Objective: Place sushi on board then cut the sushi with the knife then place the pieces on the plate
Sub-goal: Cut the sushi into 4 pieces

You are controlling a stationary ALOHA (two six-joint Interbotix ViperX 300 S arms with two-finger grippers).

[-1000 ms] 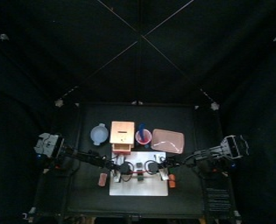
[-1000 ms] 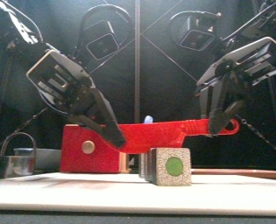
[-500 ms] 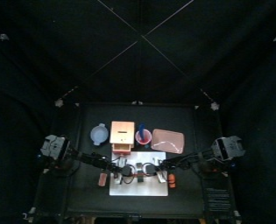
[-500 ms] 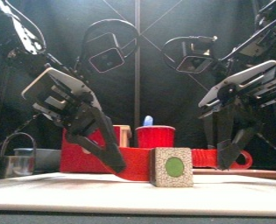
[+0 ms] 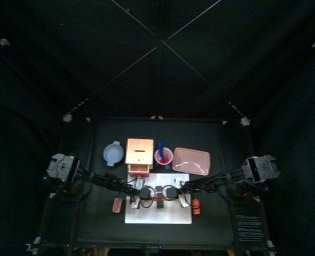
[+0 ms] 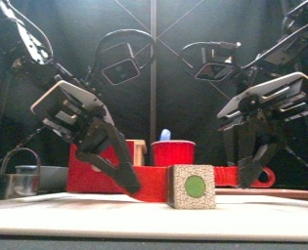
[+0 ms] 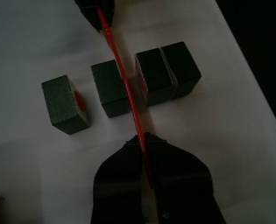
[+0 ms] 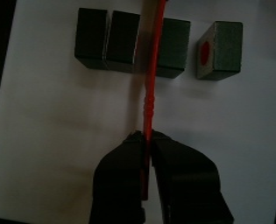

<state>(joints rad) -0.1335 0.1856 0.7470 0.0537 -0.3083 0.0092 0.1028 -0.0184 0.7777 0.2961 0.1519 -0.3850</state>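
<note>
Sushi [image 8: 120, 39] lies on board [image 5: 160, 213]; cup [image 6: 173, 152] holds blue knife [image 6: 164, 135]; left gripper [image 7: 143, 144] and right gripper [image 8: 148, 138] pinch red knife [image 8: 153, 79].

Black left pincer [image 7: 141, 145] and right pincer [image 8: 148, 138], blunt rounded jaws

A blue-grey bowl [image 5: 113, 153], a wooden box [image 5: 140, 152] and a red cup [image 5: 164, 155] stand in a row.

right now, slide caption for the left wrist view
left end effector holds red knife across sushi blocks on white board
</note>
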